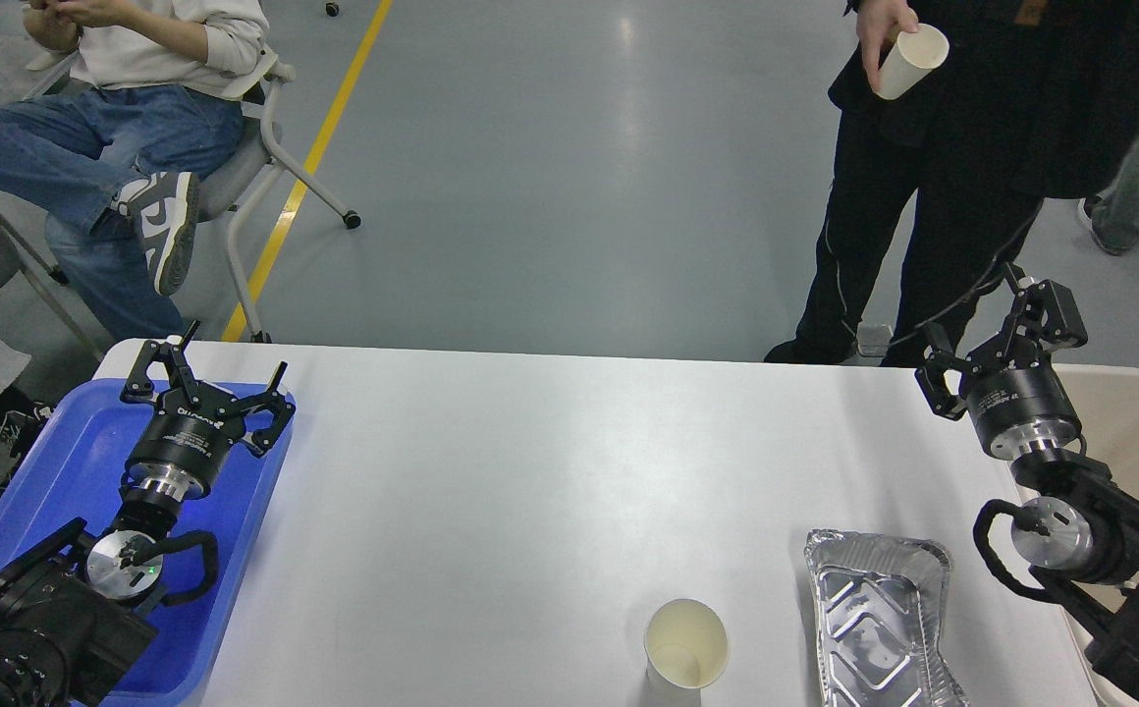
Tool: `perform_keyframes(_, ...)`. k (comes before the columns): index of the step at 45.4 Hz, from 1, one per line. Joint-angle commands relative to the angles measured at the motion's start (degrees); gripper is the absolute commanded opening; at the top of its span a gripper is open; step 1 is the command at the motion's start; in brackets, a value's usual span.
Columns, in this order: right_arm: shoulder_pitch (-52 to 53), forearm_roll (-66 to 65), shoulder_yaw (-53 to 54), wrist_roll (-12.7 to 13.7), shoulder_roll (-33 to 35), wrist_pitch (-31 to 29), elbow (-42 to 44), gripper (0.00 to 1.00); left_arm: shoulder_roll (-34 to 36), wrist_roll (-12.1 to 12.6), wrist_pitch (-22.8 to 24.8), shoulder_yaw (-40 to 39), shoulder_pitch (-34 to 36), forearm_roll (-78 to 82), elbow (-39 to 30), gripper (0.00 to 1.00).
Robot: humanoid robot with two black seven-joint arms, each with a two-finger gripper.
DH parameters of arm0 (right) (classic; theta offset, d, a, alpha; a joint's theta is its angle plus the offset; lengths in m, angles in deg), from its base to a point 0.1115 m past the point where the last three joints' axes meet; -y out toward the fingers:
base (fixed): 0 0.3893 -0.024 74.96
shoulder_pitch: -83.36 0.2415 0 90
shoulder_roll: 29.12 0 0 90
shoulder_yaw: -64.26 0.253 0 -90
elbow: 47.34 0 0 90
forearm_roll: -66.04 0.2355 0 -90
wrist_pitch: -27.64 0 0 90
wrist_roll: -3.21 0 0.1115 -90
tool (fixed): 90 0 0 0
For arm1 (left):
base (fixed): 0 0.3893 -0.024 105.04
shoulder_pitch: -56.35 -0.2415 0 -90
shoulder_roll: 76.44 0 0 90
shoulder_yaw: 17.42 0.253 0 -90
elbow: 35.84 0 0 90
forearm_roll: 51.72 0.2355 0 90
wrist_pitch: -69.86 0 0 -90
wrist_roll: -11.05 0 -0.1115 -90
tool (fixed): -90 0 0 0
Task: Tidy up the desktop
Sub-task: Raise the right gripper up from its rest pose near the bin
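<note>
The white desktop (pixel 530 491) fills the lower view. A cream paper cup (pixel 685 648) stands upright near its front edge. A crumpled foil tray (pixel 879 619) lies to the cup's right. My left gripper (pixel 204 371) is open and empty above the blue tray (pixel 59 462) at the left. My right gripper (pixel 992 334) is open and empty at the desktop's far right edge, beside the beige bin (pixel 1134 432).
A standing person in black (pixel 962 147) holds a paper cup (pixel 908 61) behind the far right edge. A seated person in jeans (pixel 108 128) on a chair is at the back left. A yellow floor line (pixel 319 147) runs behind the table.
</note>
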Motion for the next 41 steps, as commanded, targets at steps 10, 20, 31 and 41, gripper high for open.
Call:
perform_keyframes(10,0.7,0.1,-0.3,1.1,-0.7,0.4,-0.5,1.00,0.0,-0.1,0.0,0.0,0.0,0.0,0.0,1.00)
perform_keyframes(20,0.5,0.1,-0.5,2.5,0.9,0.0,-1.6,1.00,0.0,-0.1,0.0,0.0,0.0,0.0,0.0,1.00)
perform_keyframes(31,0.7,0.2,-0.2,5.7,3.2,-0.3,-2.1,1.00,0.0,0.0,0.0,0.0,0.0,0.1,-0.1,1.00)
perform_keyframes(41,0.7,0.1,-0.2,10.3,6.7,-0.8,-5.1,1.00,-0.1,0.0,0.0,0.0,0.1,0.2,-0.1,1.00)
